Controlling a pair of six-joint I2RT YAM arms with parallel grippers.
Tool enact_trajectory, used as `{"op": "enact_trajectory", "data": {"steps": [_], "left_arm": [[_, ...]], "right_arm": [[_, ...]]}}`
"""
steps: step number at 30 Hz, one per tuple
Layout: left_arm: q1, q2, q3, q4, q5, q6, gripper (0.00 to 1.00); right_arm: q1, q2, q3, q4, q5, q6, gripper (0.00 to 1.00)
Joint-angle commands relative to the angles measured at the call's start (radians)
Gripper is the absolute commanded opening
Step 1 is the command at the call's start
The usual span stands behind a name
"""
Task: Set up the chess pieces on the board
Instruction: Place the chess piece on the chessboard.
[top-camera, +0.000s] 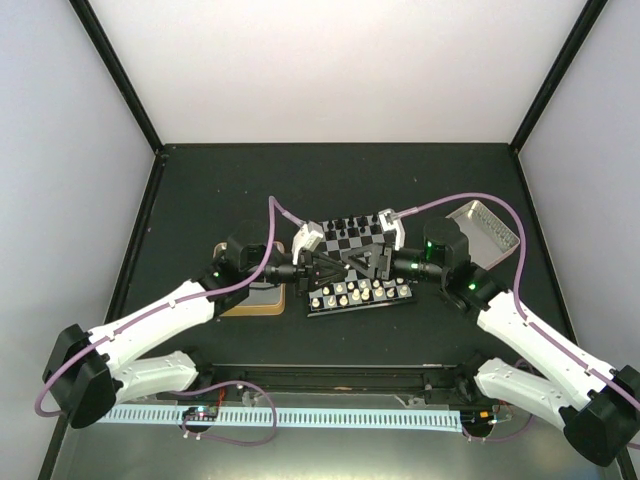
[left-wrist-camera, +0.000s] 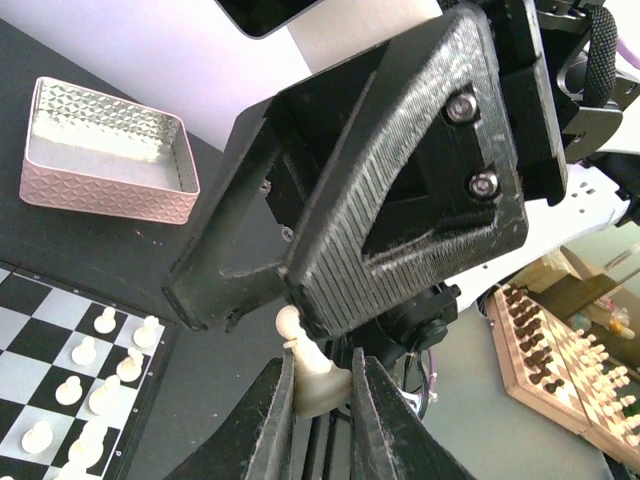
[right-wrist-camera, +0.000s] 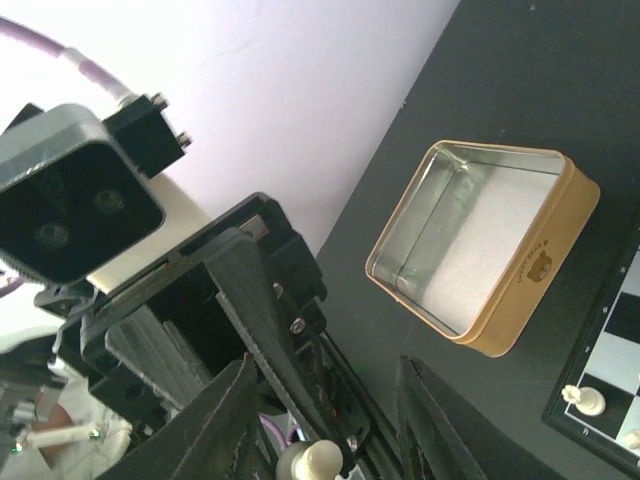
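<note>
Here, above the dark bench (top-camera: 200, 190) and the board (left-wrist-camera: 30, 340), both hands are facing each other, seemingly to pass a piece across for an easier placing. The left hand (left-wrist-camera: 325, 365) is pinching a cream piece (left-wrist-camera: 312, 375) by its base, nearly closed. The right hand (right-wrist-camera: 325, 380) is standing half open around that piece, its fingers (right-wrist-camera: 235, 420) not touching it.

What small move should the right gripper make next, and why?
Probably close the right gripper on the cream piece. The left gripper holds that piece by its base, and its top sits between the right fingers, which stand apart.
</note>
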Motion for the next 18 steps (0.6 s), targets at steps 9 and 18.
{"op": "enact_trajectory", "data": {"steps": [9, 18], "left_arm": [[0.005, -0.019, -0.005, 0.052, -0.029, -0.004, 0.11], [0.007, -0.025, -0.008, 0.063, -0.068, -0.016, 0.11]], "right_arm": [[-0.005, -0.006, -0.017, 0.059, -0.133, 0.009, 0.2], [-0.004, 0.008, -0.018, 0.071, -0.159, 0.013, 0.09]]}}
